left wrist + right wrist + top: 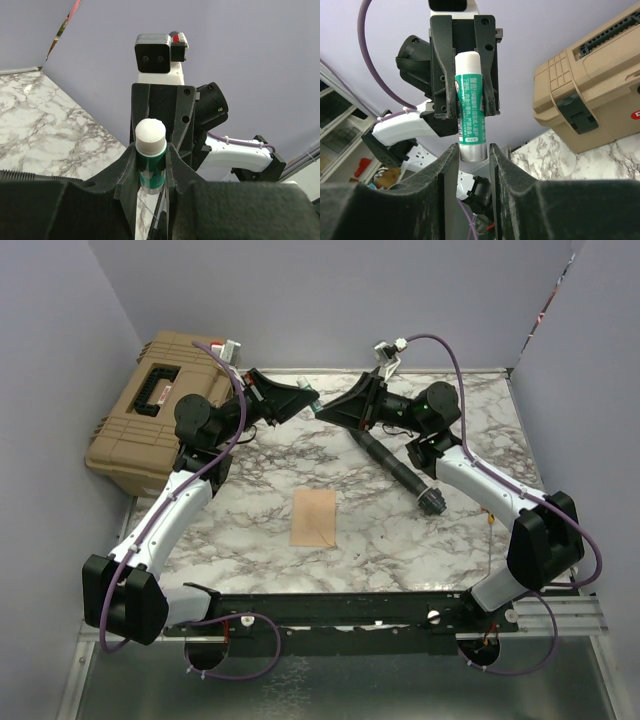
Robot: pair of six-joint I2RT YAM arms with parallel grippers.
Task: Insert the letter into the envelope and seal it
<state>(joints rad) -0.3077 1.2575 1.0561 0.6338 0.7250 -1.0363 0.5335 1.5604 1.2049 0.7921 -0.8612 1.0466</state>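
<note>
Nearest the lens ran the black base rail (330, 608). A tan case (150, 420) occupied the left rear corner of the marble table (420, 540), against the wall. The left gripper (306, 400), raised at the back, was clamped narrow on a glue stick (469, 100). The envelope (313, 518) lay flat mid-table, with bare marble open on every side. The right gripper (473, 152) was closing on the stick's near end, not yet clamped. The green label (468, 117) bore white characters, not legible.
</note>
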